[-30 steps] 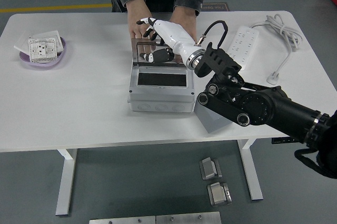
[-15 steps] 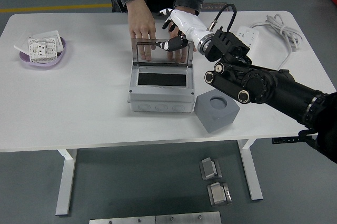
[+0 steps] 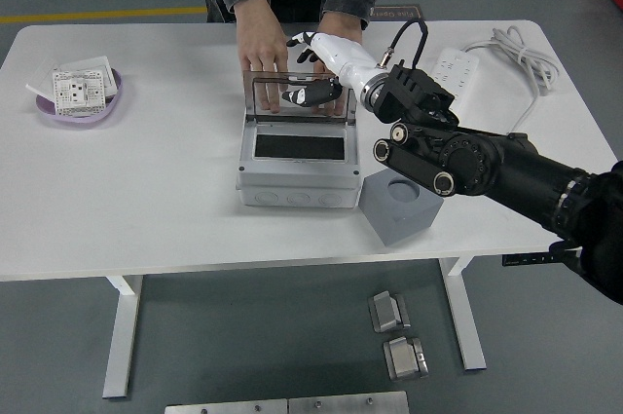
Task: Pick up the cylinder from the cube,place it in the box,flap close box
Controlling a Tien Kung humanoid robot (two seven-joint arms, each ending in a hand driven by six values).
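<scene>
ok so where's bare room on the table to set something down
Free: the wide stretch between the bowl and the box, and the strip along the table's near edge. Crowded: behind the box, where the right hand and a person's hands meet at the lid.

We see our right hand [image 3: 316, 68] reaching over the raised clear lid [image 3: 297, 94] of the grey box [image 3: 297, 156]. A person's hands [image 3: 263, 49] rest just behind it. The grey cube [image 3: 399, 205] sits below our forearm.
</scene>
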